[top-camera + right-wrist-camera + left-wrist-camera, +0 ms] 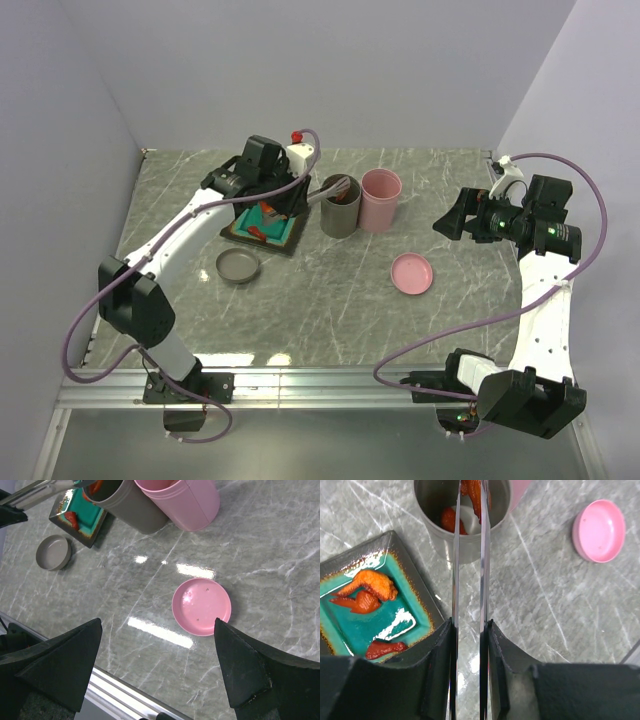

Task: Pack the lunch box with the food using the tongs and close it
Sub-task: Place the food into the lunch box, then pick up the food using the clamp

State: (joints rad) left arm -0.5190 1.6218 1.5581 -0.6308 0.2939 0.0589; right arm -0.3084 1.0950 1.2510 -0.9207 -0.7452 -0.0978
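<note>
Two arms are in view above the marble table [330, 310]. The left arm reaches from its base at the near left edge forward and to the right, elbow low, with its wrist over the square plate [385, 540]. The left gripper [470, 630] points toward the grey container [442, 550]; its fingers [440, 650] pinch the tongs [484, 570] near their joined end, squeezing the two metal arms almost parallel. The tong tips sit inside the container mouth and clamp an orange-red chunk [476, 495]. Another red piece [449, 520] lies at the container bottom. Three orange-red chunks [372, 582] rest on the teal centre of the plate.

The right arm rises from its base at the near right edge, forearm upright, wrist turned left. The right gripper [157, 625] hangs above the table with fingers spread fully apart, gripping nothing. The pink lid [201, 606] lies on the table below it. The pink container [380, 200] stands touching the grey one; the grey lid [238, 266] lies near the plate.
</note>
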